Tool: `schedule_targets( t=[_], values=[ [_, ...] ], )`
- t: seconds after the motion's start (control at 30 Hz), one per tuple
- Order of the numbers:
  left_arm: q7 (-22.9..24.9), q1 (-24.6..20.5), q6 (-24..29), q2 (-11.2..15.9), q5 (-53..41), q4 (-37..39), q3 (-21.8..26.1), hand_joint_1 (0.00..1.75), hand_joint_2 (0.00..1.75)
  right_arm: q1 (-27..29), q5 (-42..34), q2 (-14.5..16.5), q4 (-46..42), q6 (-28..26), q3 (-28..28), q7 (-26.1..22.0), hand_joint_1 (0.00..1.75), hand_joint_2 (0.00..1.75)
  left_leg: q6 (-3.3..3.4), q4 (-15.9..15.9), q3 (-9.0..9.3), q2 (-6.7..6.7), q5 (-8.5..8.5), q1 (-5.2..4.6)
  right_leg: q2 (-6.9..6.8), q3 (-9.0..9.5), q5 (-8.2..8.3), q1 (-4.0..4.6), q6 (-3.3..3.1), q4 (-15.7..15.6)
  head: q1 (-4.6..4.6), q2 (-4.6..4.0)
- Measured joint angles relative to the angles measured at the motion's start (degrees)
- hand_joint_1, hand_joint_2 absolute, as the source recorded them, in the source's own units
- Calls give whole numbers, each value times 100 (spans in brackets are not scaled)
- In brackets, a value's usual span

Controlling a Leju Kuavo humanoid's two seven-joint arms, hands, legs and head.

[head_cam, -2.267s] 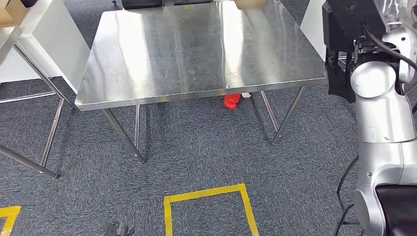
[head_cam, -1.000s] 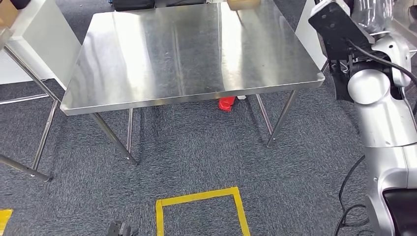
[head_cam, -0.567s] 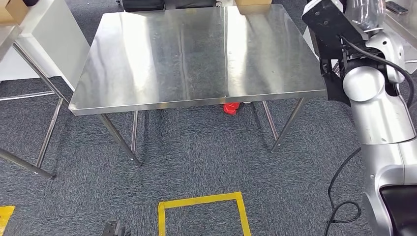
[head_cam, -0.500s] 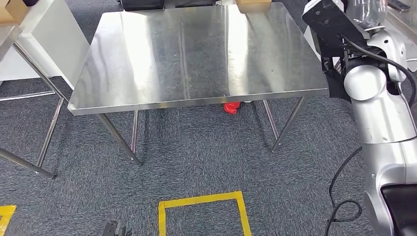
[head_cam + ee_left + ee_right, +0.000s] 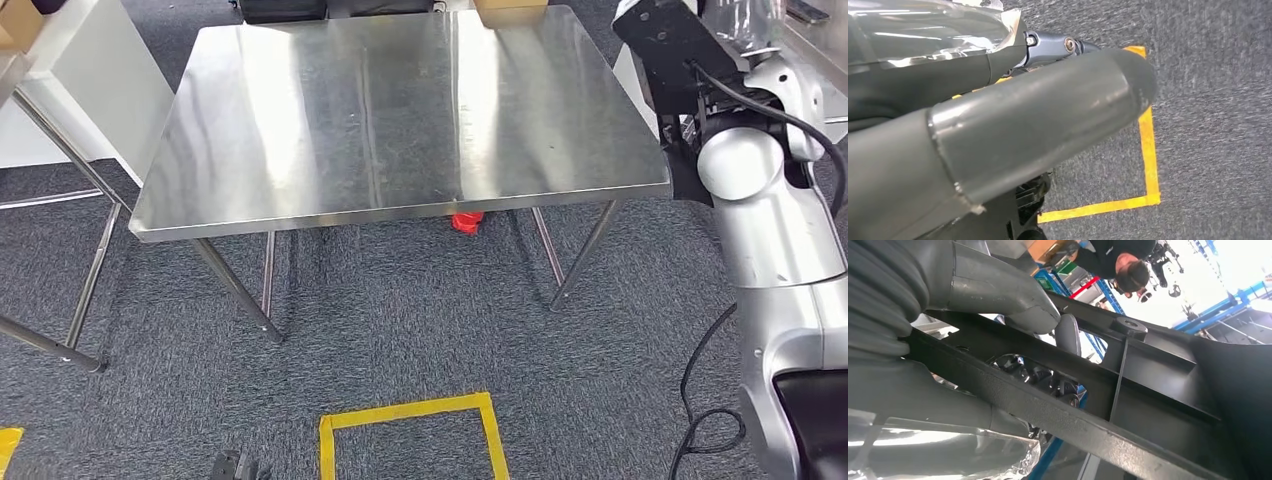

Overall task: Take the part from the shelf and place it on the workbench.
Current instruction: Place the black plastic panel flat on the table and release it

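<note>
1. Markings: no writing or label can be read on any surface.
2. Part (image 5: 1148, 405): black, flat, ribbed frame with a round boss; held raised at the right edge of the steel workbench (image 5: 400, 110), beside its near right corner.
3. Right hand (image 5: 923, 315): thumb and fingers clamp the part's edge.
4. Left hand (image 5: 1013, 130): hangs above yellow floor tape (image 5: 1148, 150); finger state cannot be told.

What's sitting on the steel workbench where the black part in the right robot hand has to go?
Nothing visible blocks it. The shiny steel workbench top is bare except for a brown cardboard box at its far edge. The black flat plastic part is held up by the right robot hand beside the bench's right side.
</note>
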Motion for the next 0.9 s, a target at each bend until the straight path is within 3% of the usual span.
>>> schedule_targets(
  t=[0.07, 0.13, 0.23, 0.27, 0.3, 0.33, 0.4, 0.47, 0.53, 0.63, 0.7, 0.77, 0.8, 0.83, 0.9],
  values=[
    [1, 1, -7, -3, -4, -1, 0, 0, 0, -3, -7, -3, 8, 23, 2, 13, 175, 175, 73, -49, 46, -6, -1, -18, -6, 9, -15, 8, 70, -22, -1, 0],
    [2, -5, -9, -10, -9, -2, 0, 0, 0, -13, -9, -12, 17, 39, 2, 19, 175, 175, 168, -125, 123, -13, 15, -15, -14, -89, -129, 17, 88, 202, 6, 0],
    [4, -6, -10, -12, -15, -2, 2, 0, 0, -17, -9, -37, 43, 59, 4, 26, 175, 175, 264, -154, 201, -25, -19, -32, -16, -688, -521, 26, 33, 1318, 23, 0],
    [5, -3, -10, -15, -16, -2, 2, 0, 0, -9, -8, -42, 56, 64, 5, 30, 175, 175, 279, -153, 229, -30, -42, -45, -15, -873, -577, 34, 43, 1606, 25, 0],
    [7, 0, -11, -20, -17, -2, 1, 0, 0, -4, -8, -45, 69, 67, 6, 34, 175, 175, 288, -151, 265, -40, -71, -60, -14, -951, -531, 44, 71, 1672, 26, 0],
    [8, 1, -11, -24, -17, -2, 1, 0, 0, -1, -8, -46, 79, 67, 6, 38, 175, 175, 287, -149, 312, -52, -103, -73, -15, -903, -385, 50, 108, 1489, 26, 0],
    [9, 3, -11, -30, -17, -2, 1, 0, 0, -6, -8, -47, 89, 66, 6, 38, 175, 175, 267, -141, 406, -73, -184, -95, -16, -558, 39, 62, 152, 648, 29, 0],
    [10, 0, -11, -31, -17, -2, 1, 0, 0, -18, -8, -48, 95, 65, 8, 39, 175, 175, 225, -116, 448, -88, -268, -127, -13, -277, 277, 88, 97, 49, 26, 0],
    [11, -2, -11, -30, -17, -2, 1, 0, 0, -23, -8, -49, 103, 65, 10, 47, 175, 175, 178, -100, 454, -94, -326, -145, -8, -217, 278, 107, 7, -46, 21, 0],
    [10, -8, -10, -15, -17, -10, 1, 0, 0, -28, -8, -48, 105, 65, 9, 56, 175, 175, 78, 103, 378, -78, -484, -122, -7, -131, 214, 36, -113, -70, 0, 0],
    [9, -9, -11, -15, -17, -13, 1, 0, 0, -31, -2, -44, 106, 68, 14, 58, 175, 175, -23, 736, 47, -50, -738, -70, -12, -56, 154, 11, -192, -77, -29, 0],
    [14, 1, -11, -15, -22, -12, 1, 0, 0, -29, 16, -42, 117, 81, 31, 73, 175, 175, -100, 1446, -438, -25, -910, 3, -6, -3, 92, 6, -209, -75, -33, 0],
    [19, 5, -11, -15, -26, -11, 1, 0, 0, -27, 28, -42, 127, 90, 41, 84, 175, 175, -122, 1560, -584, -14, -843, 31, 2, 34, 55, 2, -197, -74, -36, 0],
    [23, 7, -11, -15, -32, -11, 1, 0, 0, -26, 39, -42, 142, 97, 49, 96, 175, 175, -134, 1444, -612, -6, -652, 54, 9, 86, 12, -5, -180, -74, -36, 0],
    [29, 7, -11, -14, -50, -11, 1, 0, 0, -29, 64, -42, 172, 120, 55, 115, 175, 175, -127, 696, -364, 7, -98, 76, 14, 218, -85, -21, -131, -82, -35, 0]
  ],
)
